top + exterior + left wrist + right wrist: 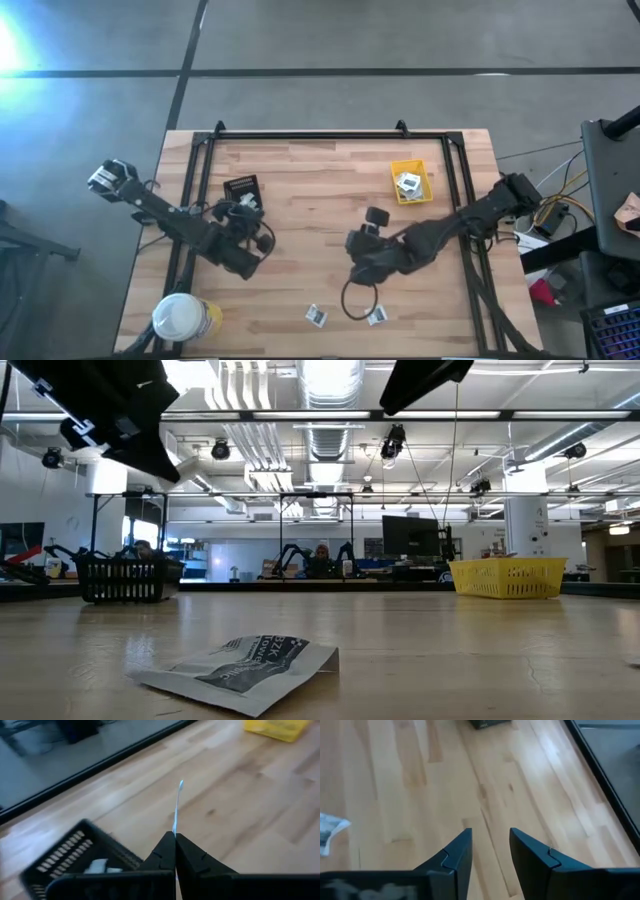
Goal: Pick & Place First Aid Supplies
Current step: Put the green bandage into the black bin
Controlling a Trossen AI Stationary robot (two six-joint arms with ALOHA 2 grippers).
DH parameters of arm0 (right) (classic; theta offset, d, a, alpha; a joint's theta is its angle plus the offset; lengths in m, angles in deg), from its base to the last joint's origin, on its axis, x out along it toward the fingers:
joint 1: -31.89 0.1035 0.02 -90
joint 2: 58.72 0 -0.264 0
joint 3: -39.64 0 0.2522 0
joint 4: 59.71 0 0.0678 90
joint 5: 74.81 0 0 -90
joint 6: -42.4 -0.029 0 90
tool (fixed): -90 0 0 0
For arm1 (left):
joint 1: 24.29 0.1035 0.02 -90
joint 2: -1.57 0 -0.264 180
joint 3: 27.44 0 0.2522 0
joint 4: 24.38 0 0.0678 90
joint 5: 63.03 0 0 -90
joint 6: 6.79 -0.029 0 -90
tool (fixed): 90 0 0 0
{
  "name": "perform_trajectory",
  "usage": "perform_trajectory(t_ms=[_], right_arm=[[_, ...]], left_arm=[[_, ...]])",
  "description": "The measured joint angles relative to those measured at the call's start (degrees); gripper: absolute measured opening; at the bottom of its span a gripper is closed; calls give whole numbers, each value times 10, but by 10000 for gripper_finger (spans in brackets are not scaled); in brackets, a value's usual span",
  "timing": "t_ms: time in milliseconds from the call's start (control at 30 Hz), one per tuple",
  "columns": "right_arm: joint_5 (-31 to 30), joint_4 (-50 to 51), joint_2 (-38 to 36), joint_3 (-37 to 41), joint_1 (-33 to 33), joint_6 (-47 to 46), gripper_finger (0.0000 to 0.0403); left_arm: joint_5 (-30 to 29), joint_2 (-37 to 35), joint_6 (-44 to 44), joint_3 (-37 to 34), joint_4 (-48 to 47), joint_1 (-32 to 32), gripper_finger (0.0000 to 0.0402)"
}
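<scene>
left claw point(175, 845): clamped edge-on on thin packet point(177, 805) near black tray point(75, 852); could slip.
right claw point(490, 851): apart, empty.

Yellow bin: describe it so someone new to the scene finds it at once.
On the wooden table, look toward the far right corner, ahead of the right gripper. The small yellow bin sits there with white packets inside; it is the only bright yellow open box, unlike the black tray.
</scene>
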Motion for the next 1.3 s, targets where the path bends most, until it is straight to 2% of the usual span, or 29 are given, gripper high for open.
perform_trajectory(t_ms=[167,800,1033,1300], right_arm=[[0,7,2,1,26,-4,115],[-1,7,3,24,90,-114,79],[-2,7,3,44,97,-155,68],[-5,7,3,49,97,-145,77]], left_arm=[[-1,-4,69,0,-72,2,0],[6,-4,167,0,-207,2,0],[6,-7,180,0,-222,7,0],[23,-7,186,0,-221,10,0]])
